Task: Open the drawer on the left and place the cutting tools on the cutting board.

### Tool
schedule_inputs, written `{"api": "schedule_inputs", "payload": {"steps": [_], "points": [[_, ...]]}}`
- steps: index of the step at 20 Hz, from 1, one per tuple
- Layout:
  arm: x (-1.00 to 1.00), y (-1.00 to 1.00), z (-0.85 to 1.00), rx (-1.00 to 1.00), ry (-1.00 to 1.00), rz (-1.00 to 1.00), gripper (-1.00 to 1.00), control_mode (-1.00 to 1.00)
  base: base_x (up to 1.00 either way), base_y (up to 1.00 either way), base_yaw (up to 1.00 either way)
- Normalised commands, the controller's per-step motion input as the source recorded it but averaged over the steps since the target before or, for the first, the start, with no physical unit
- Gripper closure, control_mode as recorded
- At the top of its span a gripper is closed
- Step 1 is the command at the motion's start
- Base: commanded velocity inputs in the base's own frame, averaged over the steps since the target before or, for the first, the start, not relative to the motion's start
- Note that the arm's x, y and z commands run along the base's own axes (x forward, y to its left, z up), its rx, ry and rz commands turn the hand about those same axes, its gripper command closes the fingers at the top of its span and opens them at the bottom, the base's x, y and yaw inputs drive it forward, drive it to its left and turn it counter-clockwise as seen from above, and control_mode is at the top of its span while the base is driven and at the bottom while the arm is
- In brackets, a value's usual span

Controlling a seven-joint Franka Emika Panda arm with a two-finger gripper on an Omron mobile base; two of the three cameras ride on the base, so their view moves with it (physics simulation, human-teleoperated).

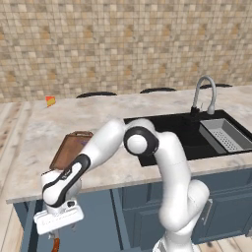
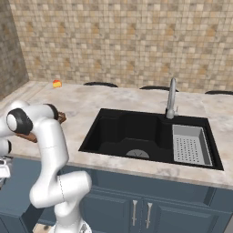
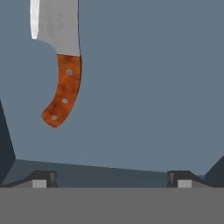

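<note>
Drawer (image 3: 144, 87) open, gripper (image 3: 111, 181) hanging low over its floor. Fingers (image 3: 39, 179) spread wide, empty, presumably for knife pickup. Knife (image 3: 61, 87) flat on drawer floor, handle nearest gripper, off to one side. Cutting board (image 1: 66, 150) on bench (image 1: 98, 113) above, partly behind arm.

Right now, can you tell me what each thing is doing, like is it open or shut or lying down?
Dark navy-blue drawer: open, holding the knife.
Knife with silver blade and red-brown handle: lying flat, ungrasped.
Two-finger gripper: open, above the drawer.
Dark-brown wooden cutting board: flat on the counter.
Silver faucet: no water running.
</note>
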Motion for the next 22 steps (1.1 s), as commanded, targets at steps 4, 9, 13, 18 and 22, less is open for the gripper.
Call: {"api": "schedule_inputs", "payload": {"steps": [4, 9, 13, 18, 22], "points": [[0.0, 0.0, -0.18, -0.01, -0.06, 0.0, -1.0, -1.0, 0.0, 0.0, 0.0], [0.0, 0.13, -0.1, 0.0, -0.13, 0.0, -1.0, -1.0, 0.0, 0.0, 0.0], [0.0, 0.18, -0.1, 0.0, -0.13, 0.0, -1.0, -1.0, 0.0, 0.0, 0.0], [0.0, 0.15, -0.18, 0.0, -0.08, -0.01, -1.0, -1.0, 0.0, 0.0, 0.0], [0.0, 0.03, -0.23, 0.0, -0.02, -0.01, -1.0, -1.0, 0.0, 0.0, 0.0]]}}
